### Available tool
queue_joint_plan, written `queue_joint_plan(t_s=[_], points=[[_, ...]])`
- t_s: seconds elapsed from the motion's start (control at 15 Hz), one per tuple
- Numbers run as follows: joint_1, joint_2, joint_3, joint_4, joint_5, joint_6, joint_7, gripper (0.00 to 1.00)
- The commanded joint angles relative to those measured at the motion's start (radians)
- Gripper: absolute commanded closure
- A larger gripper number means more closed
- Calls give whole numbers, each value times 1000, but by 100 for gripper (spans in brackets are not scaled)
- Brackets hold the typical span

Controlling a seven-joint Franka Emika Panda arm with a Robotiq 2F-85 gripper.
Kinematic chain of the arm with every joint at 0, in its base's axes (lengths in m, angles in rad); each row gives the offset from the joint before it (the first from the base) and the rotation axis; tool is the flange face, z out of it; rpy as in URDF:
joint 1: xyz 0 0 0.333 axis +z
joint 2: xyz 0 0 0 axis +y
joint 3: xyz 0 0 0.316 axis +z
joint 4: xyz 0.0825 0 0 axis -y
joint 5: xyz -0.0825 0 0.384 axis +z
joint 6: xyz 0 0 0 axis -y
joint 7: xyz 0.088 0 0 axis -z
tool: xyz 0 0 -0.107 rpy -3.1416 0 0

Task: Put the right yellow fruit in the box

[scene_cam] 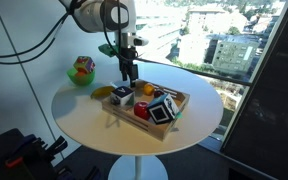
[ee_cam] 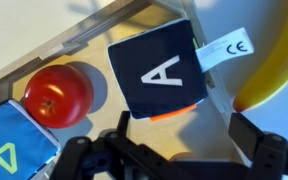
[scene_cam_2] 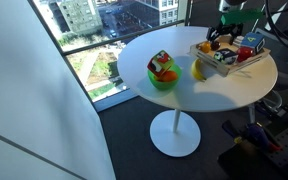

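Observation:
The light-wood box (scene_cam: 176, 122) stands on the round white table and also shows in the other exterior view (scene_cam_2: 224, 68). It holds a dark cube marked A (ee_cam: 156, 70), a red fruit (ee_cam: 56, 95) and a blue cube (ee_cam: 9, 145). The small yellow-orange fruit (scene_cam: 122, 96) lies at the box's end wall, inside. A yellow fruit (ee_cam: 276, 60) shows beyond that wall in the wrist view. My gripper (scene_cam: 130, 72) hangs over the box, jaws (ee_cam: 184, 128) open and empty just above the A cube.
A paler, longer yellow fruit (scene_cam: 103, 92) lies on the table beside the box. A green bowl (scene_cam: 81, 74) with a coloured cube stands apart near the table edge, also in the other exterior view (scene_cam_2: 164, 78). A window is close behind.

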Motion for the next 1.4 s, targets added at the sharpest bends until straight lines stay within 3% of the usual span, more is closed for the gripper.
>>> queue_joint_plan(t_s=[0.0,0.67,1.33], points=[[3,-25,18,1,31,-95,-58,0],[19,-99,61,-11,19,-282,-167,0],[40,-210,94,-36,6,-450,-161,0]])
